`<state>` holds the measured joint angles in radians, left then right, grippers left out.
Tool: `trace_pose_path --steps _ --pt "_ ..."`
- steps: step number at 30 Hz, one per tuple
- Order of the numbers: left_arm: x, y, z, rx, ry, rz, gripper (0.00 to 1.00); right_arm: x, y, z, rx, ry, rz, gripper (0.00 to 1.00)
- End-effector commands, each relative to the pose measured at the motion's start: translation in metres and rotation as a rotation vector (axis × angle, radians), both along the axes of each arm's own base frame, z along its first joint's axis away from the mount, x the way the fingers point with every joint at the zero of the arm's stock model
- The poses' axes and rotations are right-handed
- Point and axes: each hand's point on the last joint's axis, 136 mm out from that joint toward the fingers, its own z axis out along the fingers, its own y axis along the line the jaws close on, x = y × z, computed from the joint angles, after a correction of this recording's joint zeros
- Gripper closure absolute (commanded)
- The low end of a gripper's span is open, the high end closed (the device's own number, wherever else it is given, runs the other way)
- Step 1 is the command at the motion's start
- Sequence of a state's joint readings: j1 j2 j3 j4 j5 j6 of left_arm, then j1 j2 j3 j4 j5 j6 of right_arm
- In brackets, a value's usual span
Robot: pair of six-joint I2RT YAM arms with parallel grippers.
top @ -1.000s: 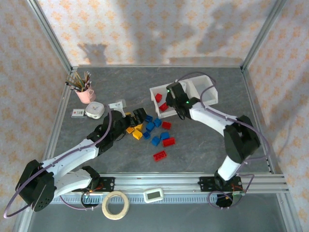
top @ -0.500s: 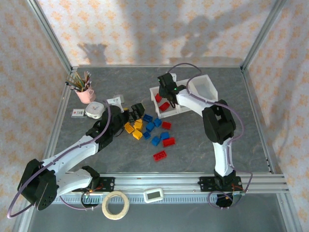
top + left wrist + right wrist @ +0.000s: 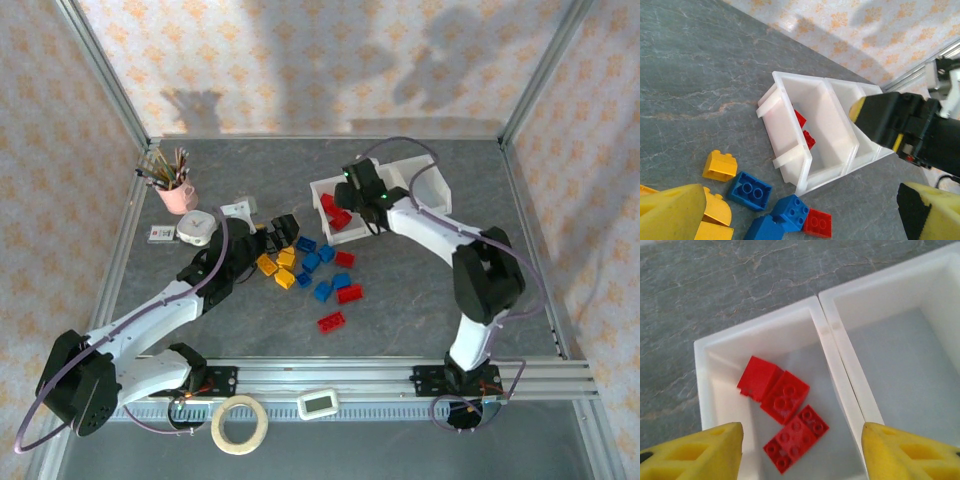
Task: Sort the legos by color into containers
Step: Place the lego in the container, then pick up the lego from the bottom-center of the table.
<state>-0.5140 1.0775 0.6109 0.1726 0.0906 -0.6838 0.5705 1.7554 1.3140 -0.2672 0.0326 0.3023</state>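
From above, the right gripper (image 3: 348,212) hangs over the leftmost of the three joined bins (image 3: 432,195), where red bricks (image 3: 330,206) lie. The left gripper (image 3: 285,228) is over the table (image 3: 420,290) just beside the yellow bricks (image 3: 275,270), with blue bricks (image 3: 320,262) and more red ones scattered in front of the bins. A pink cup (image 3: 178,195) of pencils stands well apart at the far left. In the left wrist view, the left gripper's yellow fingers (image 3: 675,215) stand wide apart with nothing clamped, above a mix of yellow, blue and red bricks. The bin row lies beyond them, with red bricks in its nearest compartment and the right gripper (image 3: 875,117) dark at its right. In the right wrist view, the right gripper's fingers (image 3: 695,450) are spread and empty above the compartment that holds three red bricks lying close together
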Motion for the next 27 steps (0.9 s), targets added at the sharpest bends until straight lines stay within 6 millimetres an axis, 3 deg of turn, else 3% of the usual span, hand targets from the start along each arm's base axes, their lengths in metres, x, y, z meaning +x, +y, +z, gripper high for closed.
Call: trace_pose_path --steps 1,9,17,27 --pt "-0.007 -0.004 0.007 -0.036 0.006 -0.04 0.01 -0.028 0.0 -0.001 0.006 0.021 0.026 0.34" --pt "-0.03 -0.009 -0.01 -0.087 0.044 -0.065 0.01 -0.091 -0.014 -0.024 -0.034 0.078 0.064 0.26" --pt "-0.052 -0.024 -0.031 -0.091 0.09 -0.096 0.01 -0.15 -0.001 -0.052 -0.046 0.145 0.164 0.18" --pt "-0.065 -0.019 -0.048 -0.124 0.115 -0.068 0.01 -0.197 0.0 -0.077 -0.027 0.174 0.233 0.11"
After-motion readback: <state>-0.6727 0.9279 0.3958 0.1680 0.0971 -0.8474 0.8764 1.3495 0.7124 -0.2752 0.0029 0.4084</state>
